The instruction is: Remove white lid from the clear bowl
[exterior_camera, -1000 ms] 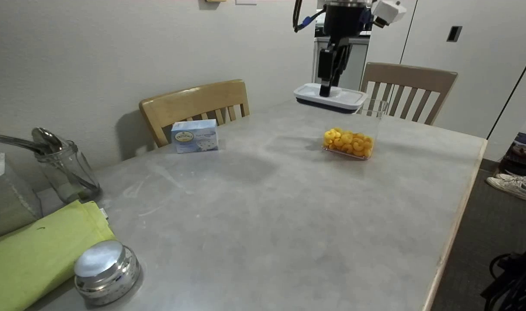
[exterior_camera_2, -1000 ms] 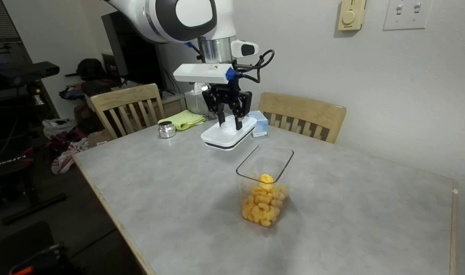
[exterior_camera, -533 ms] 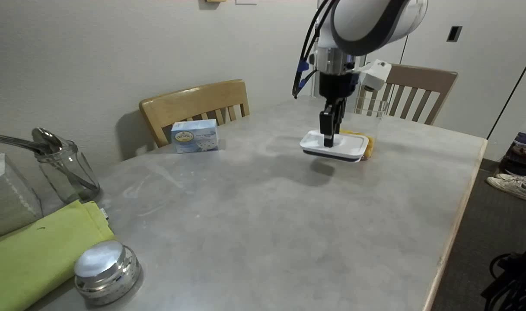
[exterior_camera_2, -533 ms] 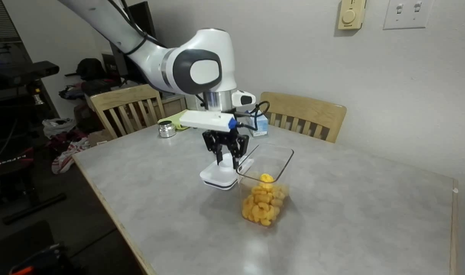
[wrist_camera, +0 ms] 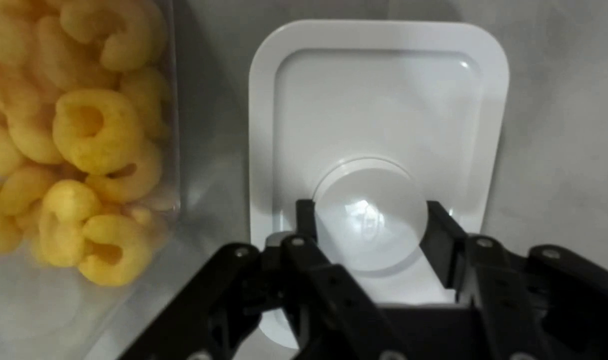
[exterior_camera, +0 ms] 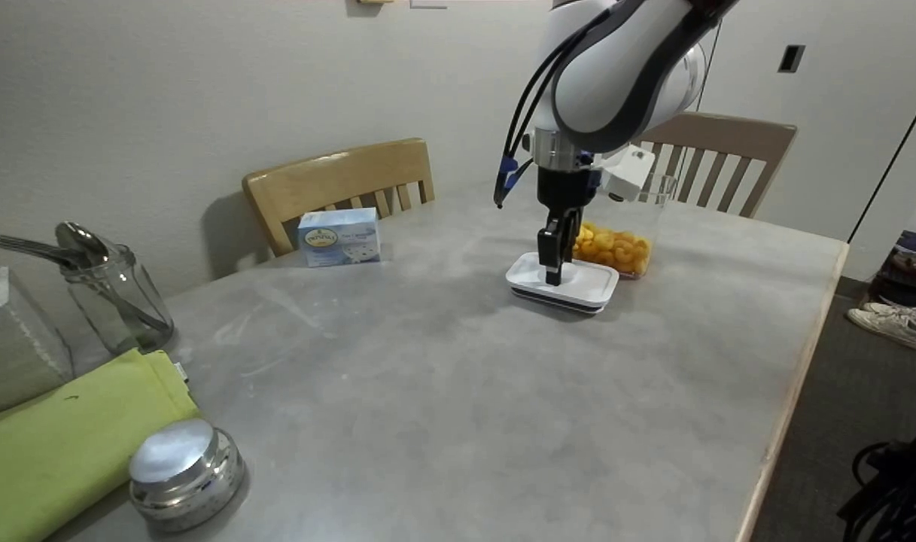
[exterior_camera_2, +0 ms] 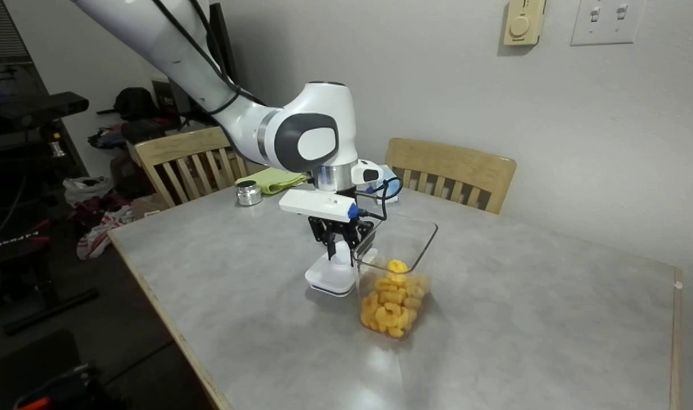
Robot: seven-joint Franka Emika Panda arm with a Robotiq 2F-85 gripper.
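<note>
The white lid (exterior_camera: 589, 284) is flat with a rim and a round raised knob in its middle. It lies level at or just above the table top, beside the clear bowl (exterior_camera_2: 426, 245); I cannot tell whether it touches the table. My gripper (wrist_camera: 368, 220) is shut on the knob, one finger against each side, in the wrist view. The gripper also shows above the lid in both exterior views (exterior_camera: 553, 272) (exterior_camera_2: 341, 258). The bowl stands upright with its top uncovered and yellow-orange pieces (exterior_camera_2: 392, 304) inside. In an exterior view, its near wall partly overlaps the lid (exterior_camera_2: 328, 276).
A blue-and-white box (exterior_camera: 341, 239) stands near the wall side. A glass jar with utensils (exterior_camera: 123, 301), a yellow-green cloth (exterior_camera: 81, 436) and a metal jar (exterior_camera: 187, 474) sit at the far end from the bowl. Chairs (exterior_camera_2: 451, 171) stand round the table.
My gripper has come down with the lid, from high above the table to its surface beside the bowl. The bowl has not moved.
</note>
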